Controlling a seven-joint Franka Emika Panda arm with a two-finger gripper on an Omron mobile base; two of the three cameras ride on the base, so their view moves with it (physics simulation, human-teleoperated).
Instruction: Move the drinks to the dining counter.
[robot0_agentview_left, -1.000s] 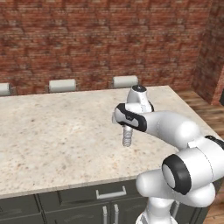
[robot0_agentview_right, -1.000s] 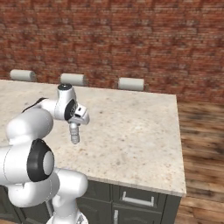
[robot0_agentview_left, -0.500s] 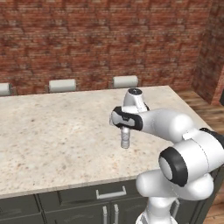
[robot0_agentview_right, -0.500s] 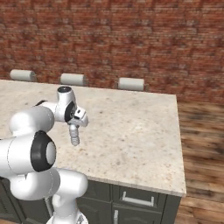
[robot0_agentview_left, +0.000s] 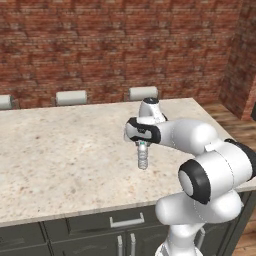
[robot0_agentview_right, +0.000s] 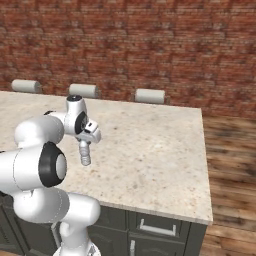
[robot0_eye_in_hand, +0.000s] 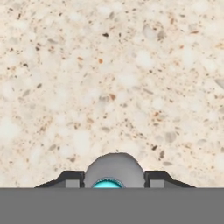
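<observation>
Gripper (robot0_agentview_left: 143, 145) open around what looks like the small water bottle (robot0_agentview_left: 143, 156), standing on dining counter (robot0_agentview_left: 65, 150). You've set it down; no other drinks on the top.

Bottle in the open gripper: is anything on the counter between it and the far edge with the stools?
Nothing. In the left base view the speckled counter runs bare from the bottle, released by the gripper, to the stools at the far edge.
</observation>
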